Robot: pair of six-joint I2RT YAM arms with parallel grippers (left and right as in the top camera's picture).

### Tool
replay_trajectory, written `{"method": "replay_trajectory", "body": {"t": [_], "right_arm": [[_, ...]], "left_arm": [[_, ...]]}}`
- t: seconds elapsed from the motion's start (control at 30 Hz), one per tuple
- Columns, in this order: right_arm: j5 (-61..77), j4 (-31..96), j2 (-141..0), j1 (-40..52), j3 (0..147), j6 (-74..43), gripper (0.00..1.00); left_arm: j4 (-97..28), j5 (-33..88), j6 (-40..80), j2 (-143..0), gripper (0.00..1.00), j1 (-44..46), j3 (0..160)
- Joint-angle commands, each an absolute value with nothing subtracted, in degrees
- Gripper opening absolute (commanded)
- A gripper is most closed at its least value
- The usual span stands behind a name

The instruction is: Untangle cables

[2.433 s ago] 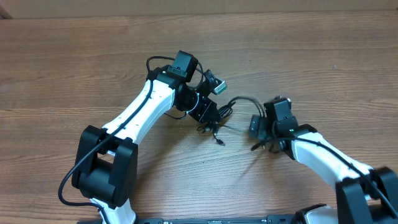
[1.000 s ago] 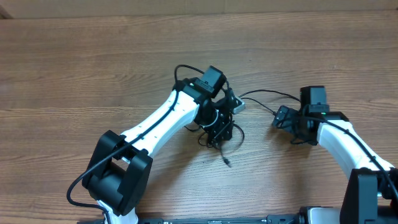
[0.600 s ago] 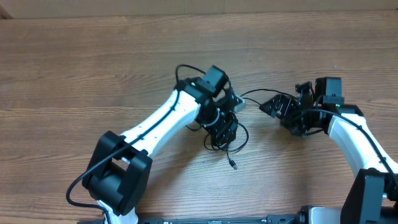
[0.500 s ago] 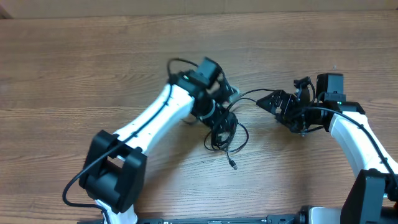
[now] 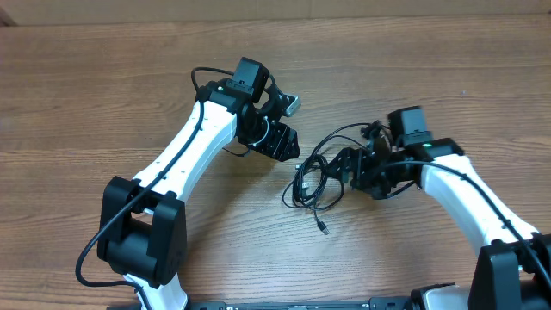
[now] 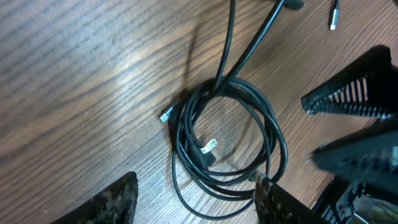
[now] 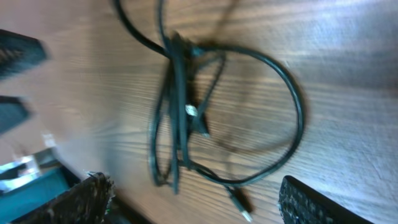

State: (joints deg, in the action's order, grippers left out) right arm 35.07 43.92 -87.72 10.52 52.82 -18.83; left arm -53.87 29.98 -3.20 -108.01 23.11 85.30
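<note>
Several cables (image 6: pixel 224 143) lie as one looped coil flat on the counter (image 5: pixel 103 95); neither arm holds them.

Risk 1: strands bunch and cross closely, so a pinch would likely catch more than one cord and drag or tighten the whole coil.

Risk 2: both arms crowd the coil, so they could knock into each other.

Pose: the left gripper (image 5: pixel 280 142) hangs up-left of the coil, angled down toward it, fingers (image 6: pixel 115 199) apart with nothing between. The right gripper (image 5: pixel 349 168) sits low, just right of the coil, its fingers (image 7: pixel 314 199) spread wide and empty.
</note>
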Motion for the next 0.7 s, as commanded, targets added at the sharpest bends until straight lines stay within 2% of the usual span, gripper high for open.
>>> {"method": "replay_trajectory", "body": {"t": [0.0, 0.27, 0.47, 0.67], "right_arm": [[22.48, 45.17, -87.9, 14.37, 53.63, -25.52, 0.85], [13.37, 45.15, -87.9, 20.99, 53.28, -28.77, 0.84], [9.1, 44.38, -88.12, 22.55, 50.96, -30.2, 0.79], [8.58, 43.83, -89.12, 22.55, 49.47, -30.44, 0.61]], "left_arm": [[-52.4, 30.74, -0.51, -108.38, 0.6, 23.68, 81.76], [-42.96, 32.95, 6.09, -108.44, 0.53, 23.97, 73.6], [-40.97, 31.38, 6.92, -108.47, 0.4, 25.76, 71.48], [-39.16, 29.39, 8.49, -108.47, 0.39, 27.81, 69.89]]}}
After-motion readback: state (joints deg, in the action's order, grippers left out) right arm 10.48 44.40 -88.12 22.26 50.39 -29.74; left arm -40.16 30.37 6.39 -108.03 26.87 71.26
